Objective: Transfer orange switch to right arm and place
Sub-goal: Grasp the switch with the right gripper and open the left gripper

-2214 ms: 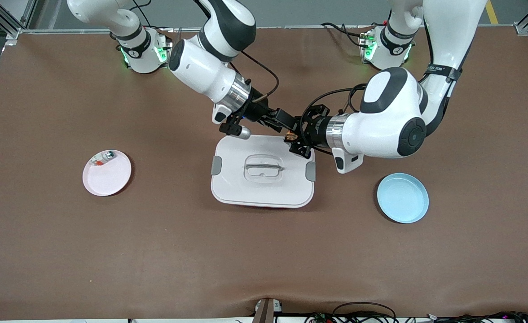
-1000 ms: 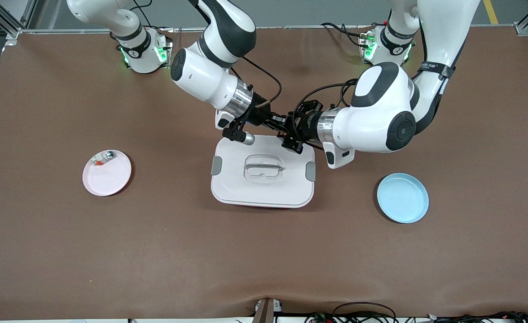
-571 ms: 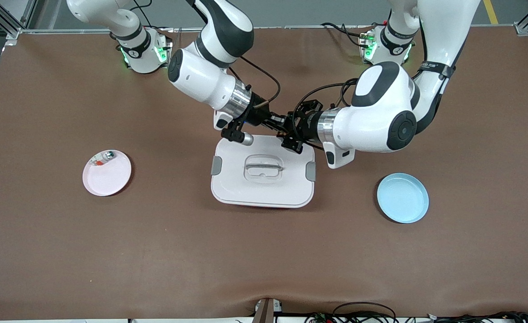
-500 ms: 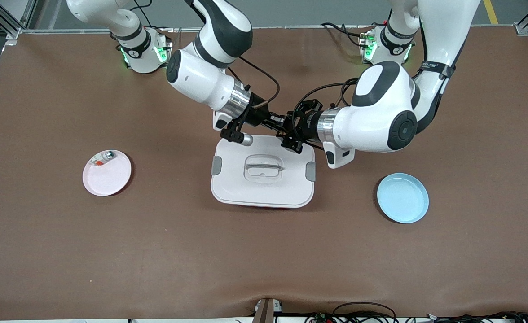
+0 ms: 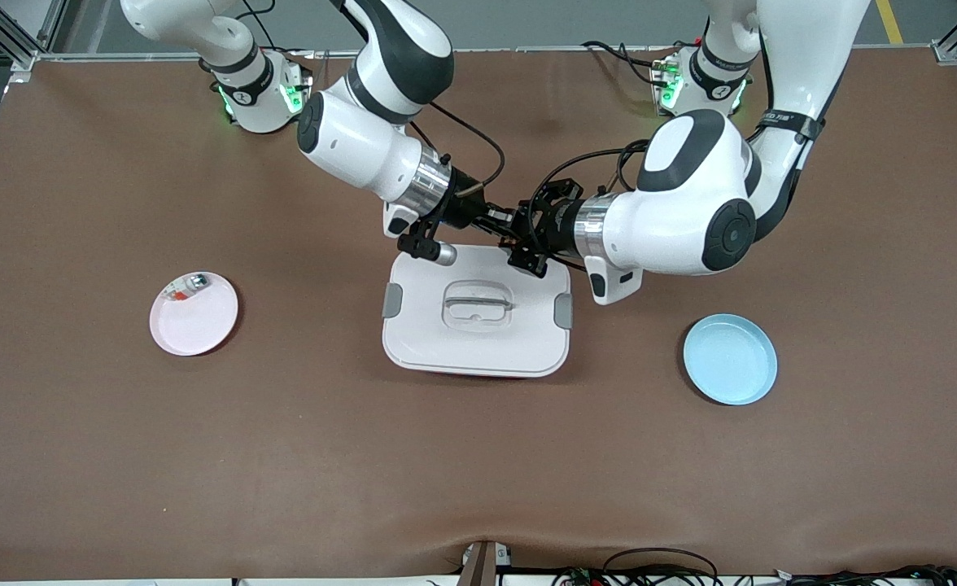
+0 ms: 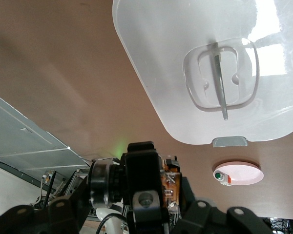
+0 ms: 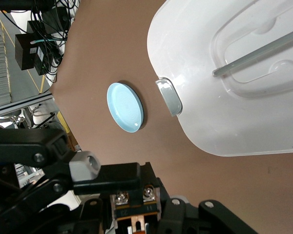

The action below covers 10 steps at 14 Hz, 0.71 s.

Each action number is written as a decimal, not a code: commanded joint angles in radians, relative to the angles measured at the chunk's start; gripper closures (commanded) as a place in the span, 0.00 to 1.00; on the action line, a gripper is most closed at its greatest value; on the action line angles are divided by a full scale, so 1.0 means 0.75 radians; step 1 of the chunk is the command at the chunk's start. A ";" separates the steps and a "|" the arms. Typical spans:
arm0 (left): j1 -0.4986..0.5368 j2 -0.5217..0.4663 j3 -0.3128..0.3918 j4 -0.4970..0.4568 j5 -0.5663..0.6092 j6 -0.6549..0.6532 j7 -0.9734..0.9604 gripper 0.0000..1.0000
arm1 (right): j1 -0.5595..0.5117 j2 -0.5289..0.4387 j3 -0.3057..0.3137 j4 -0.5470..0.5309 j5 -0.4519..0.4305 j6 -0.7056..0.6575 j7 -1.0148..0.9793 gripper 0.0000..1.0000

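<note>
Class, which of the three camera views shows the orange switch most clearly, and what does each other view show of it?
The left wrist view shows the orange switch best: its orange face sits close to the lens where the grippers meet. The right wrist view catches its orange part and metal terminals at the frame's edge. In the front view it is lost between the two grippers above the white lidded box.

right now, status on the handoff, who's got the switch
Both grippers meet nose to nose over the white lidded box. Orange switch between left gripper and right gripper; who grips it unclear. Nothing between them and either plate.
</note>
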 commanded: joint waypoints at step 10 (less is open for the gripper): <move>0.026 -0.009 0.028 0.116 0.065 -0.009 0.002 0.00 | -0.027 -0.091 -0.031 -0.002 -0.069 -0.173 0.014 1.00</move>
